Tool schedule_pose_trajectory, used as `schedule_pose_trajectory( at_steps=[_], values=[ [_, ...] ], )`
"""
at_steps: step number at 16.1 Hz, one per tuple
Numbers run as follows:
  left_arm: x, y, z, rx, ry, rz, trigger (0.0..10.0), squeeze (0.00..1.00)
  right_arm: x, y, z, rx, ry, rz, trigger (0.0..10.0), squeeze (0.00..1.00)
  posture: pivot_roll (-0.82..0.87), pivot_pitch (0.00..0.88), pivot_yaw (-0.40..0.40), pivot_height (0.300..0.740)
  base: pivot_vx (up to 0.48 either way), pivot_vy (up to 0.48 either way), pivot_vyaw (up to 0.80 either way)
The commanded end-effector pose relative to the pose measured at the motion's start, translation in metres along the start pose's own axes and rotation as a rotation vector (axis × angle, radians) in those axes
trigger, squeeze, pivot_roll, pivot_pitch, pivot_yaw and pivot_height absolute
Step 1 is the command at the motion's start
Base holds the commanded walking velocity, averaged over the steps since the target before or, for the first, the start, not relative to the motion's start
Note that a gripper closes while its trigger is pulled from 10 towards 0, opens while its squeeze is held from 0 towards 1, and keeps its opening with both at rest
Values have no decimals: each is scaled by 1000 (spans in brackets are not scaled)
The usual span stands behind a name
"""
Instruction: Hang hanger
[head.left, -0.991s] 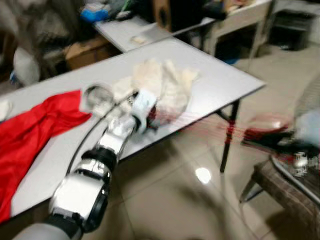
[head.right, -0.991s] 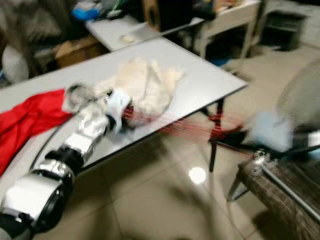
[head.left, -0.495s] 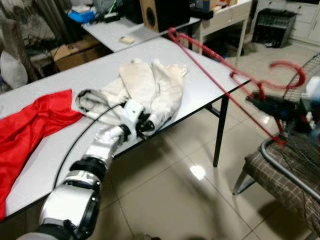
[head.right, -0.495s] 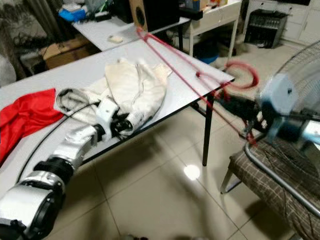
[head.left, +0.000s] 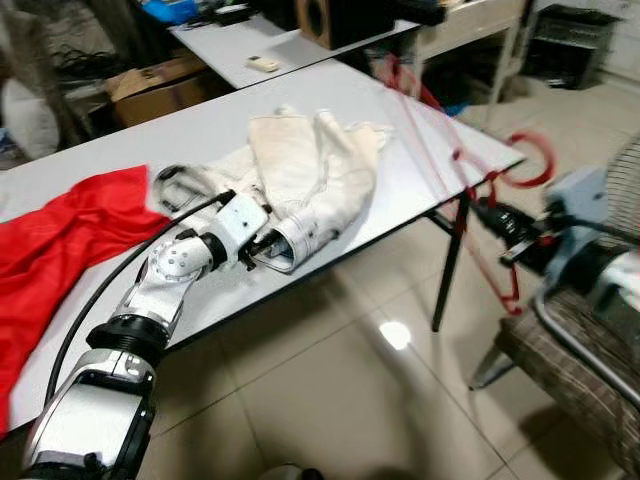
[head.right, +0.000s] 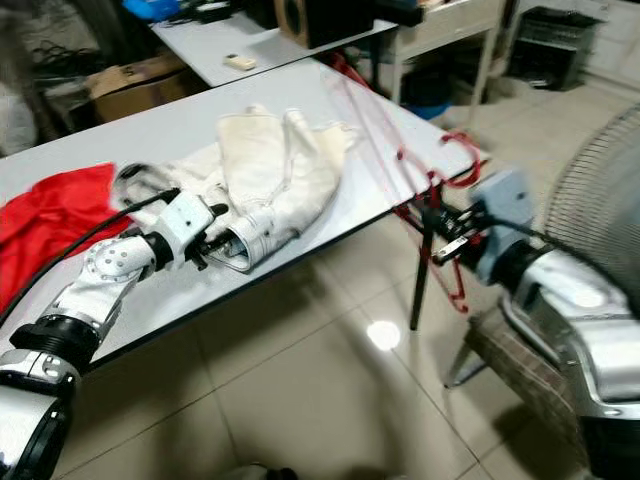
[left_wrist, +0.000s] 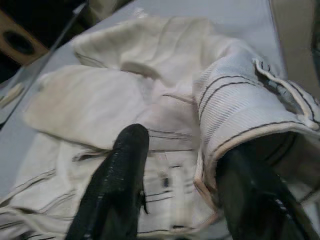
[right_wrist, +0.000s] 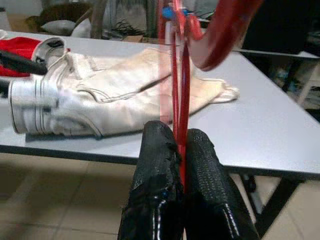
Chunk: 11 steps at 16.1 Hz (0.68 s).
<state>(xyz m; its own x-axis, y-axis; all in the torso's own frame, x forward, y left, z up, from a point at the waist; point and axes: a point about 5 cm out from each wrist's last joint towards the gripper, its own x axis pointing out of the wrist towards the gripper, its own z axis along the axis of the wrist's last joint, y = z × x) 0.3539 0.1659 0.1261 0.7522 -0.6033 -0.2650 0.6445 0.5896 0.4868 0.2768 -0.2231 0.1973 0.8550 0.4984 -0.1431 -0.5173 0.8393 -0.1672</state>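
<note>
A cream garment (head.left: 310, 170) lies crumpled on the grey table (head.left: 430, 185). My left gripper (head.left: 262, 245) is open at its ribbed hem (left_wrist: 240, 105); one finger (left_wrist: 120, 185) rests on the fabric, the other (left_wrist: 250, 190) sits in the hem's opening. My right gripper (head.right: 440, 235) is shut on a red wire hanger (head.right: 400, 150) and holds it in the air just off the table's right corner. The hanger's hook (head.left: 530, 160) curls up above the fingers. In the right wrist view the red wire (right_wrist: 179, 75) runs up from between the closed fingers.
A red cloth (head.left: 50, 240) lies at the table's left end. Beside my right arm are a wire fan guard (head.right: 600, 190) and a plaid chair seat (head.left: 580, 370). Behind are a second table (head.left: 240, 45) and a cardboard box (head.left: 165, 85). Tiled floor lies in front.
The view has shifted. My left gripper has moved onto the garment's ribbed hem. My right gripper has brought the hanger nearer the table's corner.
</note>
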Motion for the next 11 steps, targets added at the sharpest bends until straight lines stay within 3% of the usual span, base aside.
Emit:
schedule_pose_trajectory(
  at_steps=[1,4,6,11],
  values=[
    [-3,-5,-4,-7,19,-52,10000,1000,3,3,8,0,-29,0,10000,0,-102,0,129,740,0,0,0],
    [-16,-5,-8,-1,60,-132,10000,1000,7,7,12,-12,-55,-6,10000,0,-108,0,135,740,0,0,0],
    [-26,-1,-7,-101,18,-136,10000,1000,9,15,13,-6,-64,22,10000,0,-111,0,135,740,0,0,0],
    [-53,5,-13,-179,-4,-147,10000,1000,19,25,8,21,-35,75,10000,0,-102,0,120,740,0,0,0]
  ],
)
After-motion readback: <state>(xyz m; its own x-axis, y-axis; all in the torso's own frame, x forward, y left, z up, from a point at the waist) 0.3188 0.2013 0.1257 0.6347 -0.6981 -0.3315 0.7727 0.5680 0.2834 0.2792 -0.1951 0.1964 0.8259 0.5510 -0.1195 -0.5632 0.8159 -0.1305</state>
